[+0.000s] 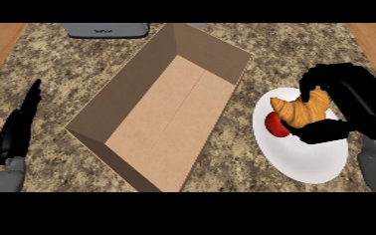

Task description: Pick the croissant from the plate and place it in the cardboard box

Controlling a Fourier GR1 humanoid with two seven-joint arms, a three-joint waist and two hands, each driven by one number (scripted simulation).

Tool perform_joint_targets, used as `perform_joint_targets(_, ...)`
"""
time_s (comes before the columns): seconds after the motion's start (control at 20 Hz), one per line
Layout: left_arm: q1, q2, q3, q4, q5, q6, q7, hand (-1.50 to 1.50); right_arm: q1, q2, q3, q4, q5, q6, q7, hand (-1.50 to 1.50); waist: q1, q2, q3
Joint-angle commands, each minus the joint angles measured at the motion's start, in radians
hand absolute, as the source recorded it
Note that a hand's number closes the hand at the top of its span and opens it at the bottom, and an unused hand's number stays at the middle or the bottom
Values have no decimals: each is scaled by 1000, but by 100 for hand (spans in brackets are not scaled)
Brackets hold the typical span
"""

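The croissant (301, 110) sits over the plate (308, 164), at about three o'clock in the view, with the right hand (339, 104) curled round it: fingers arch over its top at twelve o'clock and the thumb closes beneath at six, a wrap that suits lifting it clear. Whether it has left the plate cannot be told. A red thing (276, 125), perhaps a tomato, lies at the croissant's nine o'clock, half hidden behind it. The box (165, 112) lies open at centre, tilted, its mouth upward to receive the croissant. The left hand (21, 124) rests at nine o'clock, fingers straight, holding nothing. A grey appliance (107, 30) at eleven o'clock is cut off.
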Motion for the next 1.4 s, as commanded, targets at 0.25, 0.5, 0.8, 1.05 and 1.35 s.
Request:
perform_joint_targets(0.25, 6, -8, 16, -15, -13, -19, -9, 0, -160, 163, 97, -206, -104, 218, 262, 150, 13, 0, 0)
perform_joint_targets(0.5, -1, -2, 31, -17, -18, -33, 12, 0, -314, 315, 118, -137, -137, 242, 434, 150, 15, 2, 0)
perform_joint_targets(0.8, -4, -30, 24, -4, -43, -22, -5, 0, -464, 449, 162, 133, -119, 95, 499, 150, 22, 5, 0)
perform_joint_targets(1.05, -18, 4, 40, -69, -23, -78, 72, 0, -613, 451, 183, 359, -196, -20, 515, 150, 29, 5, 1)
perform_joint_targets(1.35, -29, -49, 25, -1, -58, -46, 15, 0, -783, 452, 262, 680, -272, -212, 494, 150, 34, 8, 0)
